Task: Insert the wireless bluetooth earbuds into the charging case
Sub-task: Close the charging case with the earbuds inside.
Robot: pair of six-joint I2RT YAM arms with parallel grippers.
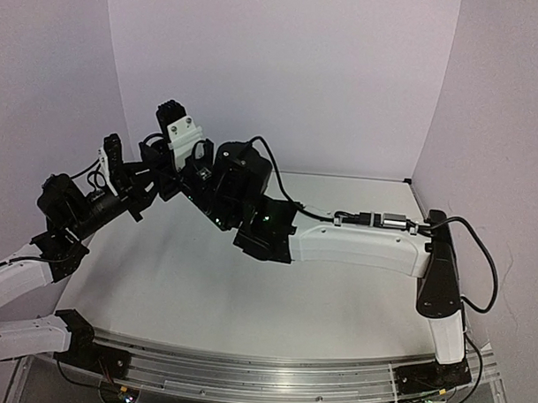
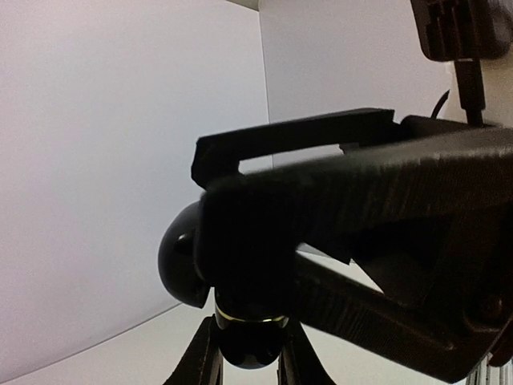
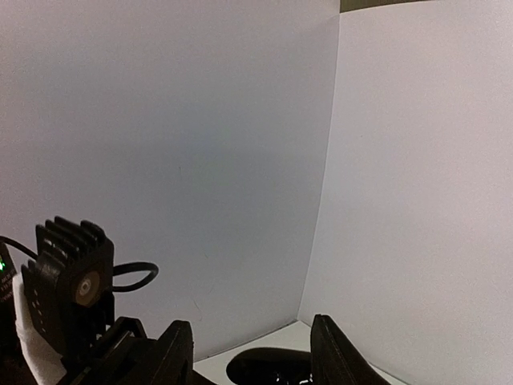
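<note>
In the left wrist view my left gripper (image 2: 248, 362) is shut on the charging case (image 2: 244, 341), a glossy black pebble with a thin gold band. A rounded black lid part (image 2: 178, 257) bulges out to its left. My right gripper's dark fingers (image 2: 361, 188) cross right over the case and hide most of it. Seen from the right wrist, my right gripper (image 3: 255, 357) stands open, and a glossy black shape (image 3: 268, 369) lies low between the jaws with a gap on its left side. From above, the left gripper (image 1: 164, 182) and right gripper (image 1: 192, 163) meet high over the back left. No earbuds show in any view.
The white table (image 1: 204, 279) lies below both raised arms, with white walls at the back and sides. An aluminium rail (image 1: 263, 365) runs along the near edge. A finned black camera block (image 3: 68, 281) sits just left of my right fingers.
</note>
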